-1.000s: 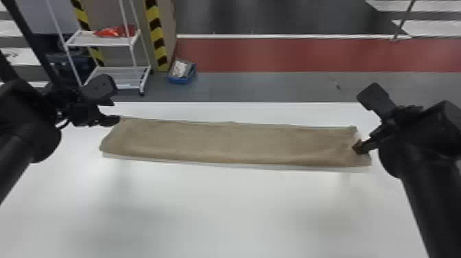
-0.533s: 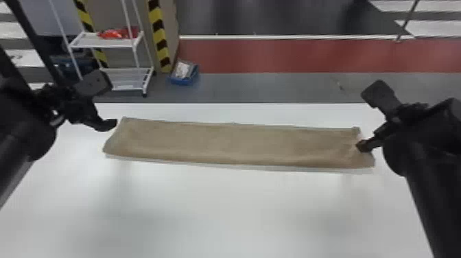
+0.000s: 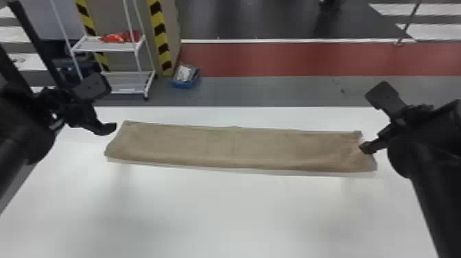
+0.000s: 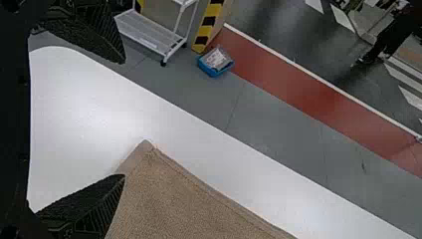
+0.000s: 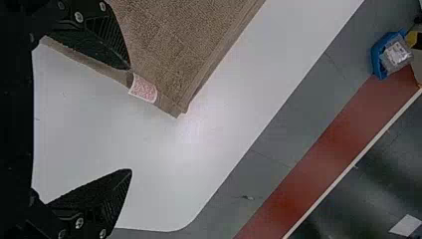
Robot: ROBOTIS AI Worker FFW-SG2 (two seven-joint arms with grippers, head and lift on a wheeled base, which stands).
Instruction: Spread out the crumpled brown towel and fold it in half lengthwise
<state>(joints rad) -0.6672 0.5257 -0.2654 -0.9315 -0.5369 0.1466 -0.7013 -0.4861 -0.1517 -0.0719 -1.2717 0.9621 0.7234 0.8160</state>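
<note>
- My left gripper [image 4: 124, 118] has moved off the brown towel [image 3: 233, 147], fingers spread and empty.
- My right gripper [image 5: 130, 119] is also released; the lengthwise fold seems already made.

The brown towel [image 3: 236, 147] runs past the left wrist view's bottom edge and the right wrist view's top edge; one finger of the left gripper [image 3: 108, 108] hides part of its border in the left wrist view; one finger of the right gripper [image 3: 368, 120] covers a bit of its right end in the head view; the inner faces of its fold are hidden; the pattern on the pink-and-white tag [image 5: 143, 89] is too small to make out; the white table [image 3: 240, 212] is cut off at the head view's bottom edge; the white shelf cart [image 3: 92, 44] loses its upper posts to the top edge; the red item [image 3: 118, 37] on it is too blurred to identify, as are the contents [image 3: 184, 73] of the blue bin [image 3: 181, 85].
</note>
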